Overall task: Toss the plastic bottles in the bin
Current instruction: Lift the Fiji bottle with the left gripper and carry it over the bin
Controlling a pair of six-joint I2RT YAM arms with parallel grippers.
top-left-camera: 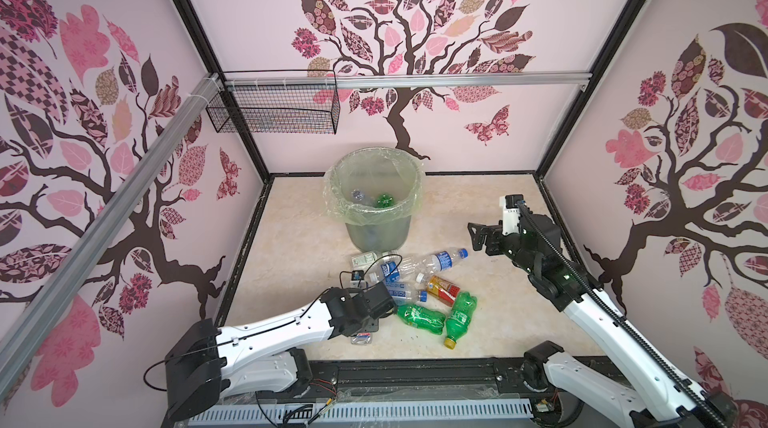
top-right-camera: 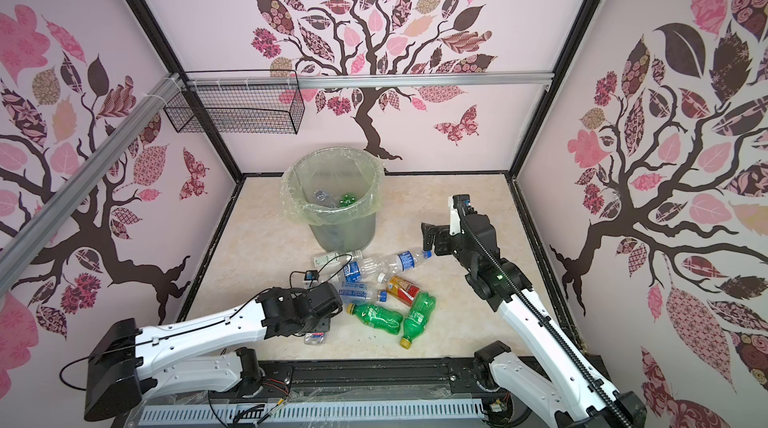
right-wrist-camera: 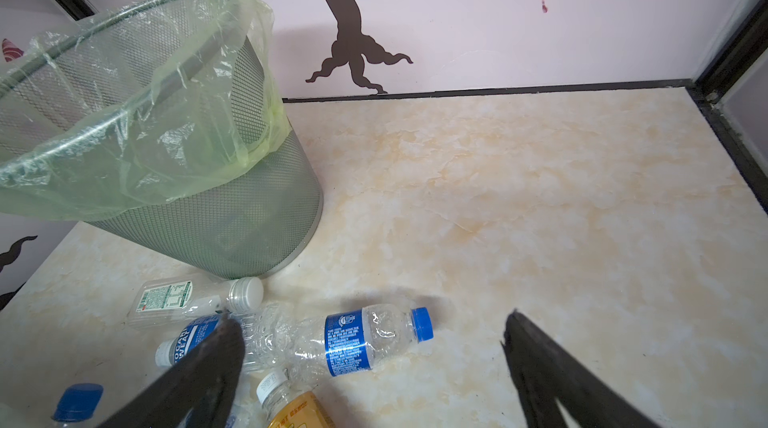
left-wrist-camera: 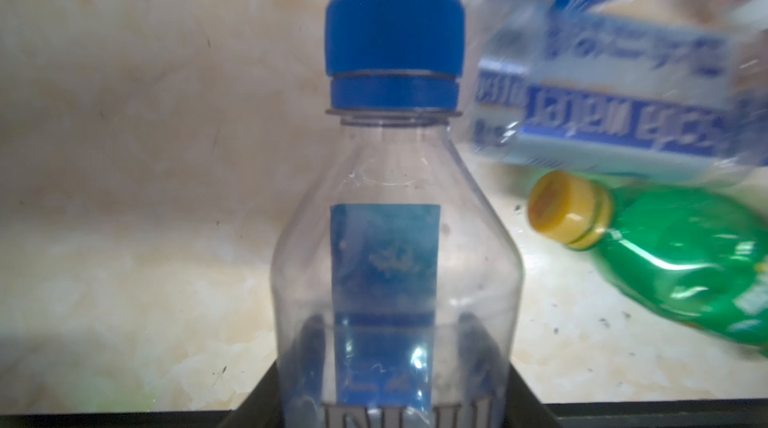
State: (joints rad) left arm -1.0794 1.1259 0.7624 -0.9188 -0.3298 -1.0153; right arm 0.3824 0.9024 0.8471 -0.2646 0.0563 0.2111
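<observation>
A clear bottle with a blue cap [left-wrist-camera: 395,214] fills the left wrist view, and my left gripper [left-wrist-camera: 392,347] is shut on its body, a dark finger showing through each side. In both top views that gripper hides under its wrist [top-left-camera: 365,309], and a bit of the bottle [top-left-camera: 360,338] peeks out below. Several more plastic bottles lie in a heap: two green ones [top-left-camera: 419,317] [top-left-camera: 459,316], an amber one [top-left-camera: 444,289] and several clear ones, three of them blue-labelled. My right gripper [top-left-camera: 478,237] [right-wrist-camera: 372,324] hangs open above the rightmost clear bottle's cap end. The bin [top-left-camera: 376,234] [right-wrist-camera: 232,214] stands behind the heap, with a green bottle [top-left-camera: 385,200] and a clear one inside.
A black wire basket [top-left-camera: 274,110] hangs on the back wall at the left. A small black device with a looping cable [top-left-camera: 357,276] sits on my left arm's wrist. Patterned walls close in three sides. Bare floor [top-left-camera: 478,205] lies right of the bin.
</observation>
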